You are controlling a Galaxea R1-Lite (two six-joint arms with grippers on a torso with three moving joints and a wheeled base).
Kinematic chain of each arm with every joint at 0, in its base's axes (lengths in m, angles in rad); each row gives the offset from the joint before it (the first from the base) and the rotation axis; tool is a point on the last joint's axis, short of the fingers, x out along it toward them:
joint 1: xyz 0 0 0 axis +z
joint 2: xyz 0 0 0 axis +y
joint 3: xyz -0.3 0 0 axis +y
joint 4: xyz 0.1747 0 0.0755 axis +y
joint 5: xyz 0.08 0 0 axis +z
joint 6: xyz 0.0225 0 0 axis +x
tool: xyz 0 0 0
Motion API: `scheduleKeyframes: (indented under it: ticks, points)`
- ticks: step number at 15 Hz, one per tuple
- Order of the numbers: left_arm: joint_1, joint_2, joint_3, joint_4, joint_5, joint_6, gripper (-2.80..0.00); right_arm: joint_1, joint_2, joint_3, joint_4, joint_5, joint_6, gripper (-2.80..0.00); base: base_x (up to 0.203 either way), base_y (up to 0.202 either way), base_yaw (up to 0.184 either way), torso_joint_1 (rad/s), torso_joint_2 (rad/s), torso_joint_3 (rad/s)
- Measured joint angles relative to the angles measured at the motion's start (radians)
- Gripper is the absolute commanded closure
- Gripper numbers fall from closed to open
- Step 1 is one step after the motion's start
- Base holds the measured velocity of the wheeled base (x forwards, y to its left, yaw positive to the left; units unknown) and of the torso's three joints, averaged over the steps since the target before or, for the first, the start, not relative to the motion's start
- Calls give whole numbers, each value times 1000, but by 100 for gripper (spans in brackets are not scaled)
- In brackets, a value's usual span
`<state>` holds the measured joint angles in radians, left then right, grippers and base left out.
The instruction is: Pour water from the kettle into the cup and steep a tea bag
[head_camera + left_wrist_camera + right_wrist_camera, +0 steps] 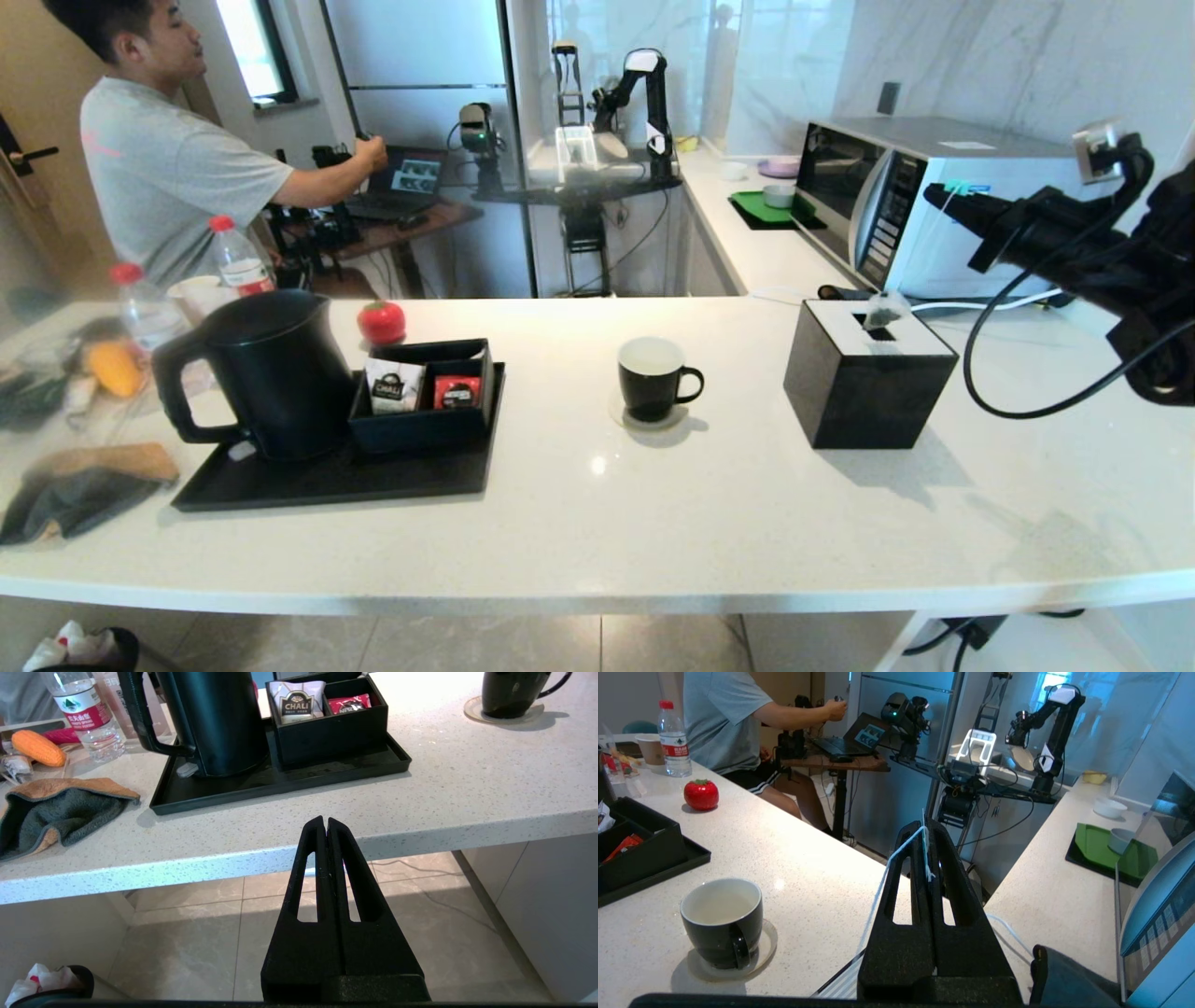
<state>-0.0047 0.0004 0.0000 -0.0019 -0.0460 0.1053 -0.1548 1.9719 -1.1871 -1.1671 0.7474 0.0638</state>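
Note:
The large black kettle stands on a black tray at the left of the counter. The black cup, white inside, sits on a clear coaster mid-counter. A small pale tea bag pokes out of the slot in a black box. My right gripper hovers above and to the right of that box, shut on the tea bag's white string. The pouch itself is hidden in the right wrist view. My left gripper is shut and empty, low in front of the counter's edge.
A black sachet holder holding a white and a red sachet shares the tray. A red tomato-shaped thing, water bottles and a cloth lie at the left. The microwave stands behind the box. A person is beyond the counter.

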Motion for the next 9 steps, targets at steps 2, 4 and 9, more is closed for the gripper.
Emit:
scheduleKeyframes:
  ticks: [2,4,9]
  points:
    - [0,0,0,0,0,0,0,2,2,33,-12,-1,-2,0,0,0,0,0,0,0]
    - [0,0,0,0,0,0,0,1,5,88,-39,-3,-5,0,0,0,0,0,0,0]
    - [0,0,0,0,0,0,0,3,18,184,-110,-2,-5,0,0,0,0,0,0,0]
